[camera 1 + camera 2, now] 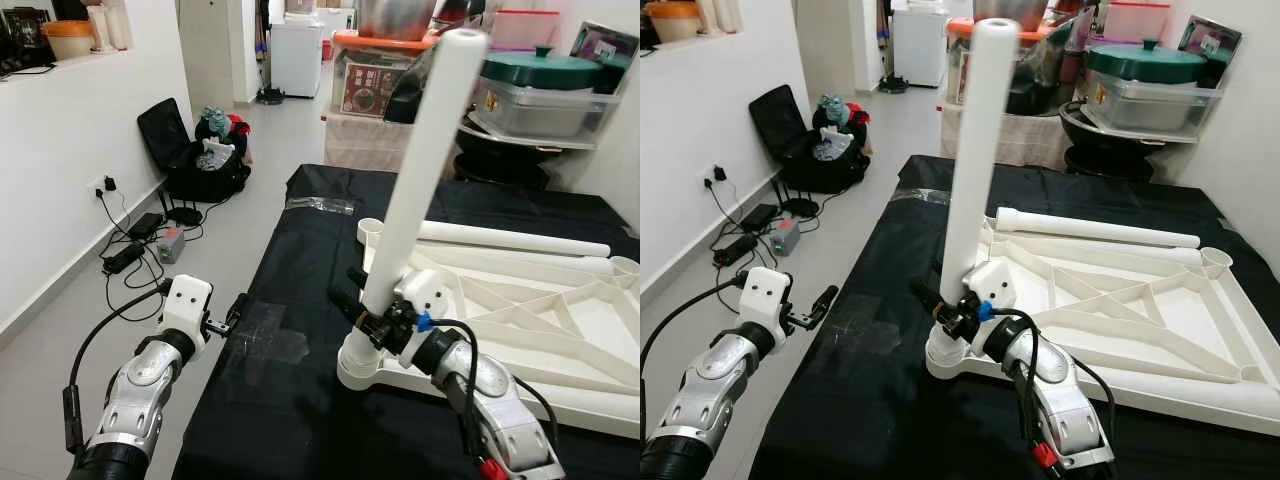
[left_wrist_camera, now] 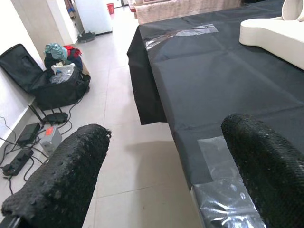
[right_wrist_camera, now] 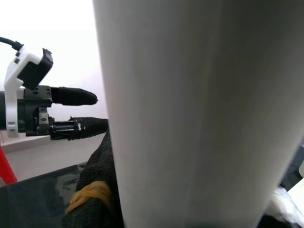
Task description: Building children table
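A white children's table top (image 1: pixel 560 330) lies upside down on a black-covered work table (image 1: pixel 280 400). One white leg tube (image 1: pixel 420 170) stands upright, leaning slightly, in the near-left corner socket (image 1: pixel 358 365). My right gripper (image 1: pixel 365 305) is shut on the tube's lower end; in the right wrist view the tube (image 3: pixel 199 114) is pressed against a black finger (image 3: pixel 95 190). Two more white legs (image 1: pixel 520 240) lie along the top's far side. My left gripper (image 1: pixel 232 312) is open with nothing between its fingers (image 2: pixel 61 180). It hovers at the work table's left edge beside a clear tape patch (image 1: pixel 265 340).
An open black suitcase with clothes (image 1: pixel 190 160) lies on the floor by the left wall. Power strips and cables (image 1: pixel 140 245) trail along that wall. Stacked bins and pots (image 1: pixel 540 90) crowd the far end. Open tiled floor (image 1: pixel 250 210) runs along the table's left side.
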Controlling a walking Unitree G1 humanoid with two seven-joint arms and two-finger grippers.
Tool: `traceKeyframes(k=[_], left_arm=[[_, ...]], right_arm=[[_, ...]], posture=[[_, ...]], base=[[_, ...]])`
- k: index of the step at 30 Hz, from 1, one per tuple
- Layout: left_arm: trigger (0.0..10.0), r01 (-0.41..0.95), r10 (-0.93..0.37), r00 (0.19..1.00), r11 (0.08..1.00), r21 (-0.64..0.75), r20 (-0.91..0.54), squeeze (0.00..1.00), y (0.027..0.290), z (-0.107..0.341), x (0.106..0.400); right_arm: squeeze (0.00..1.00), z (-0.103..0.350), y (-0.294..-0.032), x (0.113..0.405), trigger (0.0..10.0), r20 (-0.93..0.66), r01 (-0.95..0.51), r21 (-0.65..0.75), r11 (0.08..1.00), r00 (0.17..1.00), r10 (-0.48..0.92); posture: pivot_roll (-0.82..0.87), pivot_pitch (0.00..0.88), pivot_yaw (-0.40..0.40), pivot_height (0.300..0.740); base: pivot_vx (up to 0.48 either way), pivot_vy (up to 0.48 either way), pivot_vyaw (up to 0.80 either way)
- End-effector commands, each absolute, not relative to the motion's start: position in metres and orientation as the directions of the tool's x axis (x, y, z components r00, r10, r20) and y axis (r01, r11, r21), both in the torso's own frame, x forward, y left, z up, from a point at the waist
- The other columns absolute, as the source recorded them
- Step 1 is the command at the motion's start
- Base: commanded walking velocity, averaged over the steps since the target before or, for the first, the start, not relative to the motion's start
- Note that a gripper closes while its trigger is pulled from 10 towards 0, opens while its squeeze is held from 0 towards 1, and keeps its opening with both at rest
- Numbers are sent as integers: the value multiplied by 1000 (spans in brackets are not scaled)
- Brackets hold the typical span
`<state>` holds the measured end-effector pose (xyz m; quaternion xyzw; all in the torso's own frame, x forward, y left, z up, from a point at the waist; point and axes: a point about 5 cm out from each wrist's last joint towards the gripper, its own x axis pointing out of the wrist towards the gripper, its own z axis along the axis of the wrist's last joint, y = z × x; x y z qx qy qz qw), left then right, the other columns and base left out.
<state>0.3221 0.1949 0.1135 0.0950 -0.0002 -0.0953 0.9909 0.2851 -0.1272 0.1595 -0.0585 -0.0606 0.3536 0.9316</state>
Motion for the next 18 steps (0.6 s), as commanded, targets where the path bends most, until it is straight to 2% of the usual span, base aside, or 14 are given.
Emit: traceKeyframes(k=[1, 4, 14, 18], left_arm=[[10000, 188, -185, 982, 964, 190, -31, 0, 196, 110, 322], [10000, 183, -179, 983, 966, 184, -35, 0, 196, 108, 321], [10000, 178, -173, 984, 969, 170, -40, 0, 197, 106, 319], [10000, 177, -173, 984, 971, 161, -43, 0, 196, 105, 318]], right_arm=[[0, 130, -139, 284, 10000, -95, -631, -126, 765, 775, 624], [0, 125, -137, 281, 10000, -112, -655, -73, 752, 755, 646], [0, 122, -129, 275, 10000, -119, -709, -50, 703, 703, 701], [0, 126, -121, 273, 10000, -124, -783, -42, 621, 621, 774]], posture=[[74, 0, -59, 740], [77, 0, -66, 740], [74, 0, -68, 740], [76, 0, -74, 740]], base=[[0, 0, 0], [0, 0, 0], [0, 0, 0], [0, 0, 0]])
